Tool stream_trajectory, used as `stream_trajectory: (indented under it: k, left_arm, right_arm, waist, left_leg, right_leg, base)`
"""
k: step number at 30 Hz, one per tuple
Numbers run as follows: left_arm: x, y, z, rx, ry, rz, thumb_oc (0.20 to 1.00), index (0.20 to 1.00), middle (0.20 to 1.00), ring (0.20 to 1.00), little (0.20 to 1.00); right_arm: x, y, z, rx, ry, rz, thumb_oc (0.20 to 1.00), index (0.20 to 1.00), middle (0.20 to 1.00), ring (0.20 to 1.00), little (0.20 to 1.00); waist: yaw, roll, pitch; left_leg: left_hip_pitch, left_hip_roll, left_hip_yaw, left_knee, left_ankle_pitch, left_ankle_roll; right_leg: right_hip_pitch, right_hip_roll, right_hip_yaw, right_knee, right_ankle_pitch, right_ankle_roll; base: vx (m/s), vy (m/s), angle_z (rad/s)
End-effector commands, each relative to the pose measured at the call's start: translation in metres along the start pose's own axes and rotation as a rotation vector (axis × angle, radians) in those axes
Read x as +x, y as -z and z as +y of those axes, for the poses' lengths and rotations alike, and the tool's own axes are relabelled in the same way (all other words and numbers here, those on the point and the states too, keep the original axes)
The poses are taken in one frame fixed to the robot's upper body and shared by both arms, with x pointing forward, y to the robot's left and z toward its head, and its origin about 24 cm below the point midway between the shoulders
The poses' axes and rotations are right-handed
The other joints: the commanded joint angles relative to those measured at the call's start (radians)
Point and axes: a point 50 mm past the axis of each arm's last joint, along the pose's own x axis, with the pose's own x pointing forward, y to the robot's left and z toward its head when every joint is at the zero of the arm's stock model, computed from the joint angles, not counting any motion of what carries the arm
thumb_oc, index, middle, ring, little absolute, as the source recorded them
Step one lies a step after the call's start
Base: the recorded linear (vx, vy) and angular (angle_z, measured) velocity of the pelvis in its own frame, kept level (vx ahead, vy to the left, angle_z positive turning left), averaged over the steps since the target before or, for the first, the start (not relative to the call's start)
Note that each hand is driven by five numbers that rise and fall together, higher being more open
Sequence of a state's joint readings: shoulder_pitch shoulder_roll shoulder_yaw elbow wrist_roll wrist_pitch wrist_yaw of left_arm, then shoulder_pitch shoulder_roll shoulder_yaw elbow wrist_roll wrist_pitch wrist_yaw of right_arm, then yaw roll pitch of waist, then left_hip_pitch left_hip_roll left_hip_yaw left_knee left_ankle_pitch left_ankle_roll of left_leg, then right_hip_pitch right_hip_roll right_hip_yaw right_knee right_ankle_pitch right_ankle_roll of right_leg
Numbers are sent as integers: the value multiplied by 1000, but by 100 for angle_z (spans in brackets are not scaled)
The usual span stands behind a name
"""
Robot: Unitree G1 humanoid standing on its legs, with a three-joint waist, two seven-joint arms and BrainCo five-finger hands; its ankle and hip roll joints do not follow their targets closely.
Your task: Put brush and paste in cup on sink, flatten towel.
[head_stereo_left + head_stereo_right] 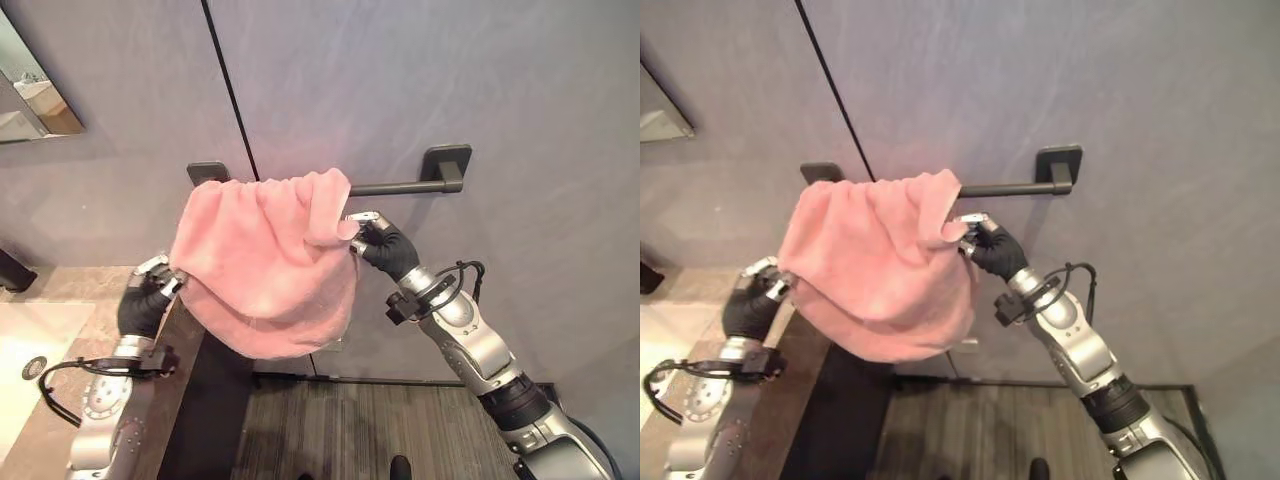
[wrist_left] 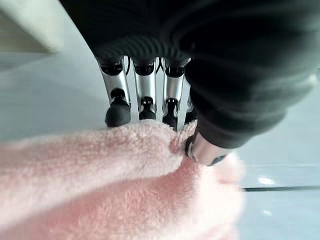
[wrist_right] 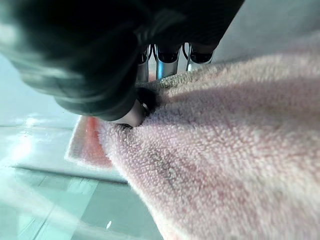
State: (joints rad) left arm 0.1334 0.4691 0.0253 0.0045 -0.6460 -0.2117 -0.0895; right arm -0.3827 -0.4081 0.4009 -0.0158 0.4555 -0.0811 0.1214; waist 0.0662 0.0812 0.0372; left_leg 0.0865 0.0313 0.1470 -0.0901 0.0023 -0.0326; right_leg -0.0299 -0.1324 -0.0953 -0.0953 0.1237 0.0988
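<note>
Towel (image 1: 262,268) pink, bunched, sagging

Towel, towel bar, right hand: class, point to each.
towel (image 1: 255,270), left eye view, middle of the pink cloth.
towel bar (image 1: 395,186), left eye view, bare dark rod.
right hand (image 1: 385,248), left eye view, dark cover.

A dark metal towel bar (image 1: 400,186) is fixed to the grey panelled wall (image 1: 520,90). A mirror's corner (image 1: 28,95) shows upper left. Below lie the beige stone counter (image 1: 70,285) and a striped grey floor (image 1: 350,430).
</note>
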Motion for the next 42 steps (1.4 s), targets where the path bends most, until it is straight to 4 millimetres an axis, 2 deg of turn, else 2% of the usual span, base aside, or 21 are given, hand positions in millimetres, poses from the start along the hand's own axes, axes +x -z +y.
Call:
stream_trajectory:
  k: [1,3,10,11,12,16,23,25,27,28,30,31,32,33,34,35,36,37,38,40,42]
  left_arm:
    - [19,-4,0,167,34,13,200,200,200,200,200]
    - [24,-7,-4,175,44,-8,200,200,200,200,200]
    - [39,-37,-14,132,63,-149,200,200,200,200,200]
    - [44,-53,-20,130,72,-227,200,200,200,200,200]
    - [44,-53,-20,130,72,-228,200,200,200,200,200]
    - [51,-91,-29,145,85,-400,200,200,200,200,200]
    - [48,-127,-29,156,43,-578,200,200,200,200,200]
    - [46,-124,-31,124,45,-576,200,200,200,200,200]
    - [46,-108,-35,98,67,-511,200,200,200,200,200]
    - [46,-107,-36,98,68,-509,200,200,200,200,200]
    - [48,-55,-43,85,104,-269,200,200,200,200,200]
    - [48,-38,-46,97,133,-186,200,200,200,200,200]
    - [48,-38,-46,97,133,-186,200,200,200,200,200]
    - [50,-10,-39,144,99,-53,200,200,200,200,200]
    - [55,-12,-32,233,100,-35,200,200,200,200,200]
    - [56,-12,-32,233,100,-36,200,200,200,200,200]
    - [58,-24,-31,227,101,-81,200,200,200,200,200]
    - [60,-47,-32,162,104,-176,200,200,200,200,200]
    - [59,-47,-31,162,104,-177,200,200,200,200,200]
    - [60,-80,-28,117,50,-335,200,200,200,200,200]
    - [56,-85,-29,46,21,-383,200,200,200,200,200]
  right_arm:
    - [14,-1,2,27,65,-44,200,200,200,200,200]
    - [18,0,2,22,74,-38,200,200,200,200,200]
    - [29,-27,3,-4,45,-145,200,200,200,200,200]
    - [31,-40,3,-4,39,-205,200,200,200,200,200]
    - [31,-40,3,-4,39,-205,200,200,200,200,200]
    - [32,-71,7,11,12,-351,200,200,200,200,200]
    - [23,-108,11,12,-6,-538,200,200,200,200,200]
    - [20,-105,8,1,22,-530,200,200,200,200,200]
    - [18,-85,6,15,50,-448,200,200,200,200,200]
    - [17,-84,6,15,51,-447,200,200,200,200,200]
    - [16,-37,3,-29,80,-217,200,200,200,200,200]
    - [15,-14,1,-33,107,-112,200,200,200,200,200]
    - [15,-14,0,-34,108,-113,200,200,200,200,200]
    - [15,15,0,-2,129,16,200,200,200,200,200]
    - [14,22,-11,-101,151,79,200,200,200,200,200]
    - [15,22,-11,-102,152,78,200,200,200,200,200]
    - [16,17,-15,-88,167,59,200,200,200,200,200]
    - [24,-2,-14,-56,155,-25,200,200,200,200,200]
    - [24,-2,-14,-56,155,-25,200,200,200,200,200]
    - [32,-33,-15,-76,155,-167,200,200,200,200,200]
    - [30,-48,-16,-73,174,-248,200,200,200,200,200]
  waist:
    - [-17,-74,-60]
    - [-23,-74,-62]
    - [-36,-78,-75]
    - [-40,-77,-80]
    - [-40,-77,-80]
    - [-50,-75,-85]
    - [-66,-63,-84]
    - [-70,-58,-82]
    - [-77,-51,-79]
    - [-77,-50,-80]
    - [-81,-39,-79]
    - [-82,-35,-78]
    - [-82,-35,-78]
    - [-84,-31,-75]
    - [-84,-23,-79]
    - [-84,-23,-78]
    - [-83,-20,-80]
    - [-81,-21,-83]
    - [-82,-22,-83]
    - [-73,-27,-87]
    - [-70,-31,-89]
  left_leg:
    - [-60,-17,22,91,-29,-8]
    - [-58,-11,26,92,-28,-10]
    - [-45,5,32,79,-17,-17]
    - [-41,9,31,71,-12,-20]
    - [-41,10,31,71,-12,-20]
    - [-33,17,29,60,-6,-24]
    - [-27,16,33,52,-4,-27]
    - [-29,15,34,50,-4,-26]
    - [-33,13,35,48,-1,-25]
    - [-33,13,35,48,-1,-25]
    - [-39,10,34,47,2,-22]
    - [-40,9,33,48,3,-21]
    - [-40,9,33,48,3,-21]
    - [-36,8,32,49,3,-22]
    - [-41,10,33,49,6,-24]
    - [-41,10,33,50,5,-24]
    - [-42,10,32,50,6,-25]
    - [-44,9,30,50,8,-25]
    - [-44,9,30,50,8,-25]
    - [-45,7,26,44,9,-24]
    - [-45,6,24,42,7,-23]
  right_leg:
    - [124,-133,-37,8,-68,77]
    - [121,-127,-31,10,-67,75]
    - [117,-110,-21,16,-70,66]
    - [115,-105,-19,18,-72,63]
    - [115,-105,-19,18,-72,63]
    - [114,-100,-18,21,-76,60]
    - [111,-100,-15,21,-76,59]
    - [106,-101,-11,22,-74,59]
    - [100,-104,-10,21,-71,60]
    - [99,-104,-10,21,-71,60]
    - [94,-106,-9,23,-66,61]
    - [93,-106,-7,24,-65,62]
    - [93,-106,-7,24,-65,62]
    - [97,-107,-7,25,-65,62]
    - [92,-108,-7,23,-60,63]
    - [92,-108,-7,23,-60,63]
    - [92,-109,-10,24,-58,63]
    - [90,-109,-11,23,-57,64]
    - [90,-109,-11,23,-57,64]
    - [88,-110,-15,21,-57,63]
    - [88,-110,-17,20,-58,63]
  base:
    - [-17,-32,-1]
    - [-14,-37,-1]
    - [-1,-34,-1]
    - [0,0,0]
    - [-2,-47,2]
    - [-2,-16,0]
    - [0,0,0]
    - [0,0,0]
    - [0,0,0]
    - [0,0,0]
    - [-21,4,-1]
    - [0,0,0]
    - [-31,3,-1]
    - [-30,12,-2]
    - [-32,12,-2]
    - [0,0,0]
    - [0,0,0]
    - [0,0,0]
    - [0,0,0]
    - [0,0,0]
    - [4,-8,2]
